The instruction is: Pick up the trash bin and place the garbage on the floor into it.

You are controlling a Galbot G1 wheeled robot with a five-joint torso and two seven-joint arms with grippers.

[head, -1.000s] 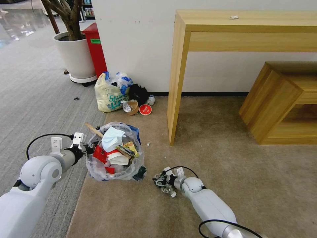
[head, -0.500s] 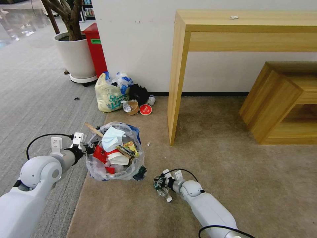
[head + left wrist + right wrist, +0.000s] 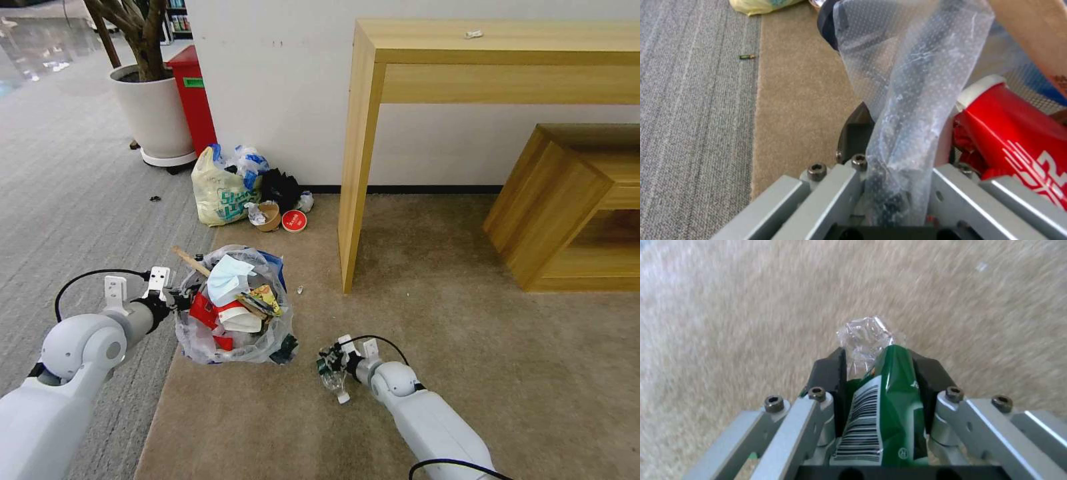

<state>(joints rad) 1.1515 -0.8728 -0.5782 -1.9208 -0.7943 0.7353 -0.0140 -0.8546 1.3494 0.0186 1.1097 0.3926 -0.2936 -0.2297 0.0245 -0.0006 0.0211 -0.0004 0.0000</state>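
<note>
The trash bin, lined with a crinkly clear bag, stands on the beige carpet floor, heaped with garbage: a pale blue mask, red wrappers and a wooden stick. My left gripper is shut on the bin's left rim. In the left wrist view the clear liner runs between the jaws beside a red wrapper. To the right of the bin, low over the carpet, my right gripper is shut on a green barcoded wrapper with crumpled clear plastic.
A yellowish printed bag, a brown cup and a red lid lie by the wall. The wooden table leg stands right of the bin, with a low wooden shelf further right. A tiny scrap lies near the leg.
My right gripper has closed on the wrapper and shifted slightly up and a little to the right. The left arm and the bin have stayed put.
</note>
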